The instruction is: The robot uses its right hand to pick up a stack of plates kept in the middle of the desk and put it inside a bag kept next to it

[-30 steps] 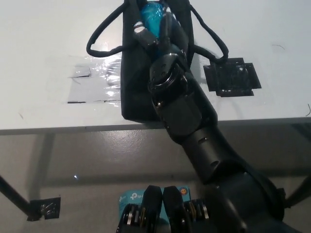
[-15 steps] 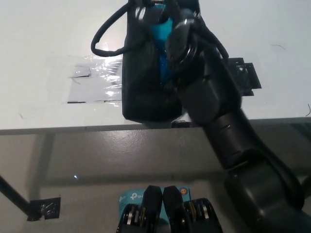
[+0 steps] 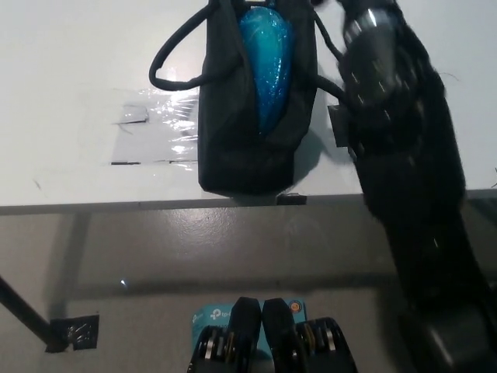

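Lab-like test space: white desk [image 3: 70, 70], taped markers [image 3: 144, 136], grey floor [image 3: 155, 256].

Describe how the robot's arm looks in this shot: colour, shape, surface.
The right arm shows: black, glossy, built of thick rounded segments, motion-blurred, with small bright glints near its upper end. Its hand is cut off at the top edge. The black left hand is in view at the bottom.

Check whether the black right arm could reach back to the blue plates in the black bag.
Probably yes: the black right arm lies beside the black fabric bag, whose mouth gapes over the blue plates.
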`<state>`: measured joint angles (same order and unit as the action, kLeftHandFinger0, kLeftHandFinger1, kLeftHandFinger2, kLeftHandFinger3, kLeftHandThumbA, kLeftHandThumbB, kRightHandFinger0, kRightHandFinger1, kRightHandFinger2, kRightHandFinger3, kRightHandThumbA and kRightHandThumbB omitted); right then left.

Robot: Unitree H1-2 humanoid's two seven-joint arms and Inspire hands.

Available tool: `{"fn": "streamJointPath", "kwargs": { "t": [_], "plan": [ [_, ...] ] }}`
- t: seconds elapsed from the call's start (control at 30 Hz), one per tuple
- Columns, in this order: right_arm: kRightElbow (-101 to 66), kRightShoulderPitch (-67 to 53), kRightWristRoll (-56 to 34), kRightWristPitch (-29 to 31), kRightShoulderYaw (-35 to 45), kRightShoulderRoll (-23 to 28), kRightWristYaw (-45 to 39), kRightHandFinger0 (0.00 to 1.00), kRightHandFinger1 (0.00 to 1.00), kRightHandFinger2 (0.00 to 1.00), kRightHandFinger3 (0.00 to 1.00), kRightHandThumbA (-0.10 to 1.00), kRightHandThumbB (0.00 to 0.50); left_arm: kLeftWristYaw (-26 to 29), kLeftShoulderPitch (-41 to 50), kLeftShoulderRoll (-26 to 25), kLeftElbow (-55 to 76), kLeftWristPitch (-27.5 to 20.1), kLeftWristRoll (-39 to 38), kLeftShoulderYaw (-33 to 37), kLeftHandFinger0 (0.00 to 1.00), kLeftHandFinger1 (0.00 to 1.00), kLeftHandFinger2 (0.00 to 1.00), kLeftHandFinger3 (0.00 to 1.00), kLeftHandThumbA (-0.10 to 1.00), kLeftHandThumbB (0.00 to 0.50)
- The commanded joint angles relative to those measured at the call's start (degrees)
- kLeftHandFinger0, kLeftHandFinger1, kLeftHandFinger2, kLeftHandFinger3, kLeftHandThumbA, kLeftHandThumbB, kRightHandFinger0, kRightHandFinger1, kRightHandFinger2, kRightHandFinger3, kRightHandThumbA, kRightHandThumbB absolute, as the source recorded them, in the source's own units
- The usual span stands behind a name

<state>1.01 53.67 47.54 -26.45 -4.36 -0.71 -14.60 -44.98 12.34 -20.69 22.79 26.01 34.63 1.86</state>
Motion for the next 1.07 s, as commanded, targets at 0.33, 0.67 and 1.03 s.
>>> {"fn": "streamJointPath", "kwargs": {
  "t": [0.33, 0.67, 1.03],
  "plan": [
    [-24.61, -59.14, -21.02, 25.10, 10.79, 12.17, 8.18, 1.00, 1.00, 1.00, 1.00, 0.39, 0.176, 2.52, 1.24, -0.93, 1.84, 0.92, -1.26, -2.99, 0.85, 0.79, 0.88, 1.00, 0.39, 0.000],
    [-9.68, -66.38, -19.23, 41.15, 10.65, 10.91, 20.81, 1.00, 1.00, 1.00, 1.00, 0.21, 0.185, 1.94, 1.51, -1.15, 2.36, 0.92, -1.20, -3.92, 0.85, 0.81, 0.90, 1.00, 0.39, 0.000],
    [4.22, -63.09, -23.72, 44.13, 12.73, 9.76, 21.68, 1.00, 1.00, 1.00, 1.00, 0.14, 0.213, 2.30, 1.83, -1.06, 2.00, 0.92, -1.85, -4.87, 0.86, 0.82, 0.92, 1.00, 0.43, 0.000]
  ]
}}
